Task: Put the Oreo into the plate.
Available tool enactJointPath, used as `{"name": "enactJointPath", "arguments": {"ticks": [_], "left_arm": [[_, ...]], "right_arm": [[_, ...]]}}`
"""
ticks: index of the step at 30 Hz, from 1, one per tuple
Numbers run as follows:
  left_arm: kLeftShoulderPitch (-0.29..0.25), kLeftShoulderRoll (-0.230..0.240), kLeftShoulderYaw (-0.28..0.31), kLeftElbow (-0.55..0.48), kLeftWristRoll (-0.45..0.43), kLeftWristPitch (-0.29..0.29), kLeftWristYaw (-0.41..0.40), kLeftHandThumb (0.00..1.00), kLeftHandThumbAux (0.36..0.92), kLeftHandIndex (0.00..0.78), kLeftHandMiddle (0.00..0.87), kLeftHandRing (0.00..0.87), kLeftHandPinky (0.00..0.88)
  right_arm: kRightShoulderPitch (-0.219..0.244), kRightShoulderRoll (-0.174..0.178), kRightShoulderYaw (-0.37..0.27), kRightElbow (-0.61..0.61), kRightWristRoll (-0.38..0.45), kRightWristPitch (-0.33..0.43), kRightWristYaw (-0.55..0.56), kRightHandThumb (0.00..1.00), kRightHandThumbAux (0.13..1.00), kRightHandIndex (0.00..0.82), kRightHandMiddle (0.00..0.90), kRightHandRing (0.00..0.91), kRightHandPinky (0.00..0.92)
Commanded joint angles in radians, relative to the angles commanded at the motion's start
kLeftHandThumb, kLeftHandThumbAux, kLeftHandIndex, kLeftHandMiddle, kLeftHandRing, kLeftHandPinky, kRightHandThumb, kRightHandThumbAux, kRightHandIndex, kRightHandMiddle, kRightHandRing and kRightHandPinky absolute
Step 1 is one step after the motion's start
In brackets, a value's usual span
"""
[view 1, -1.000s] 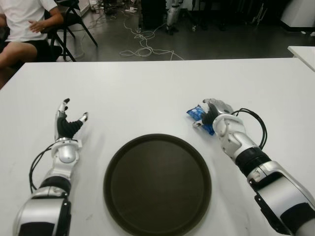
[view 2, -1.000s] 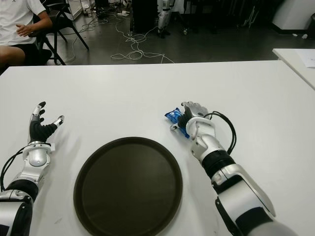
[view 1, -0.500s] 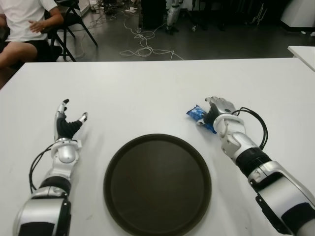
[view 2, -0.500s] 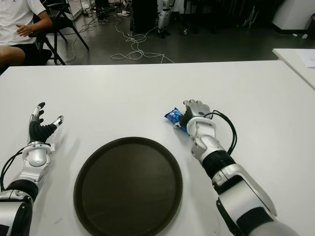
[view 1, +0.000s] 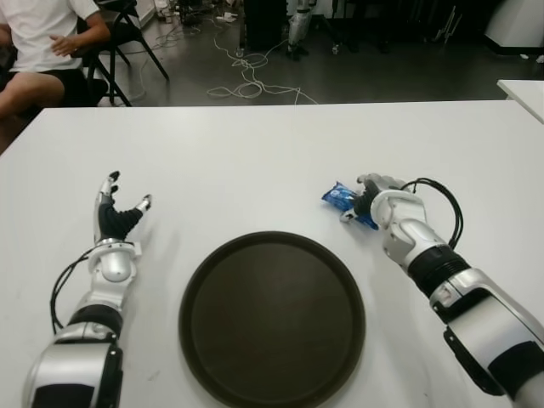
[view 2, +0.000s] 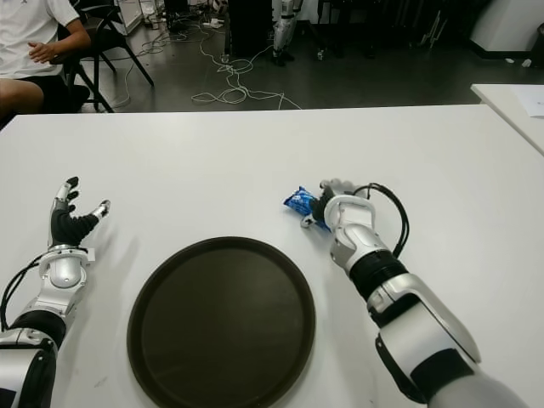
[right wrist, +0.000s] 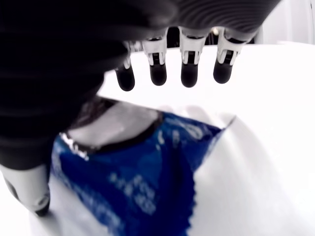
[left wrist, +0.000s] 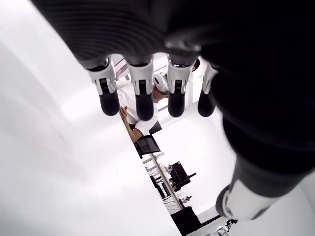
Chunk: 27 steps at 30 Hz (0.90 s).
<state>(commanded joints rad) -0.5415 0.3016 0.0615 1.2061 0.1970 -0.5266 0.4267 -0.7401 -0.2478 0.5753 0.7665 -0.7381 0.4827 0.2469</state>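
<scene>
Dark brown and round, the plate sits nearest on the white tabletop, holding nothing. Beyond the plate's right rim lies the Oreo, a blue foil packet flat on the tabletop and clear of the plate. The right hand is set over the packet's right end; in the right wrist view its fingers hang extended above the wrapper with the thumb down at the packet's side, so it is not closed around it. Beyond the plate's left rim, well apart from it, the left hand shows with fingers spread, holding nothing. Past the tabletop's far edge, to the left of the plate, a person sits on a chair, and cables trail across the dark floor.
</scene>
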Motion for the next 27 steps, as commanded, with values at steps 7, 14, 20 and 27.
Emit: {"name": "enactJointPath", "arguments": {"ticks": [7, 14, 20, 27], "left_arm": [[0.0, 0.001, -0.002, 0.0, -0.002, 0.003, -0.004, 0.0, 0.75, 0.069, 0.095, 0.062, 0.022], [-0.002, 0.001, 0.0, 0.003, -0.005, 0.0, -0.01, 0.0, 0.747, 0.069, 0.099, 0.07, 0.043], [-0.001, 0.001, 0.001, 0.002, -0.008, -0.003, -0.016, 0.0, 0.747, 0.068, 0.094, 0.067, 0.045], [-0.002, 0.0, 0.002, 0.002, -0.008, -0.004, -0.013, 0.0, 0.751, 0.07, 0.094, 0.068, 0.048]], "right_arm": [[0.005, -0.007, 0.004, -0.038, -0.006, 0.015, 0.037, 0.0, 0.645, 0.168, 0.171, 0.161, 0.129], [0.0, -0.022, 0.019, -0.061, -0.007, 0.01, 0.084, 0.0, 0.63, 0.159, 0.191, 0.188, 0.15], [0.0, -0.031, 0.022, -0.076, -0.004, 0.01, 0.123, 0.0, 0.629, 0.174, 0.196, 0.187, 0.144], [0.0, -0.045, 0.017, -0.084, 0.01, -0.024, 0.159, 0.0, 0.631, 0.178, 0.203, 0.19, 0.152]]}}
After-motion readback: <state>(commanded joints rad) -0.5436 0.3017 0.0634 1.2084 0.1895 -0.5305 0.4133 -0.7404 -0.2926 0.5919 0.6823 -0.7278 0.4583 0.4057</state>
